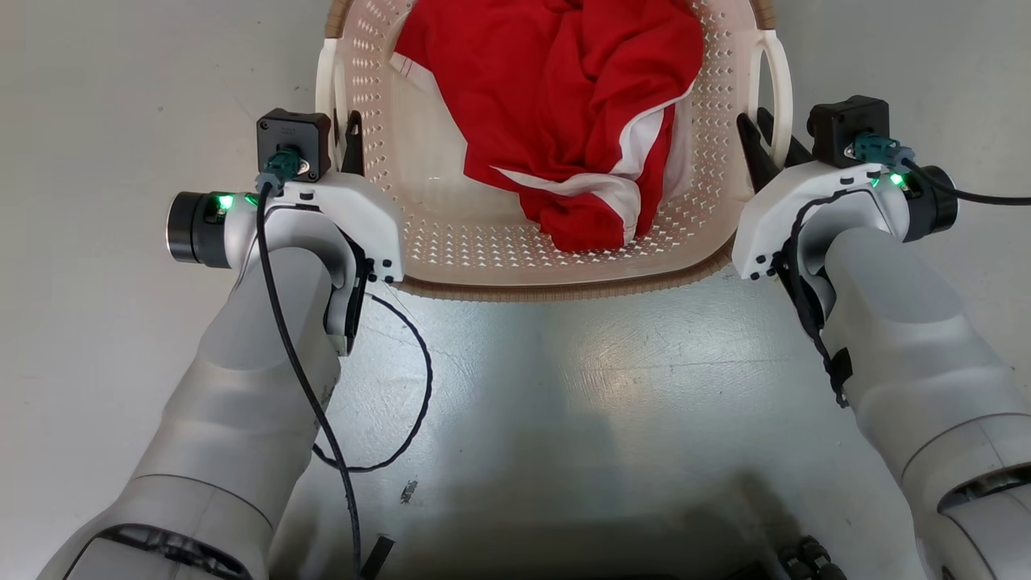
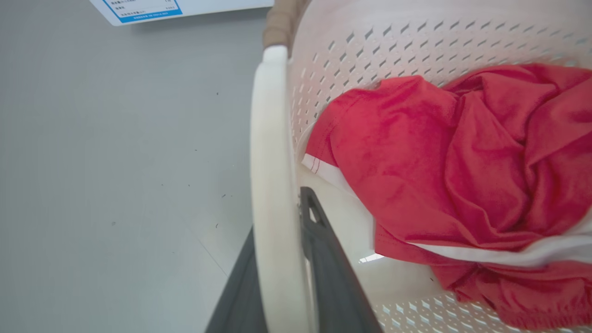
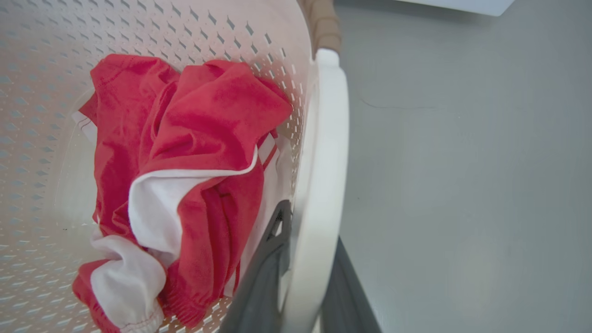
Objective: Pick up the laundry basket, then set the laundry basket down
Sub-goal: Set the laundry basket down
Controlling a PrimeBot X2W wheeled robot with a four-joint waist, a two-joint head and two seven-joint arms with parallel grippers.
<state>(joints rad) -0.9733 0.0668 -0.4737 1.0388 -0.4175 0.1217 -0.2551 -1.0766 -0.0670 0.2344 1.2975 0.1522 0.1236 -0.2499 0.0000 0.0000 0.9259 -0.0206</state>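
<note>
The laundry basket is cream-white and perforated with a brown woven-look rim, and sits at the top middle of the head view. A crumpled red and white garment lies inside it. My left gripper is shut on the basket's left white handle, with a dark finger on each side of it. My right gripper is shut on the right white handle, which a finger flanks on the basket's inner side. I cannot tell whether the basket's base touches the floor.
Smooth grey floor lies all around. A thin black cable loops off my left arm. A white panel with a blue label lies beyond the basket's far left corner. Dark parts of my base show at the bottom.
</note>
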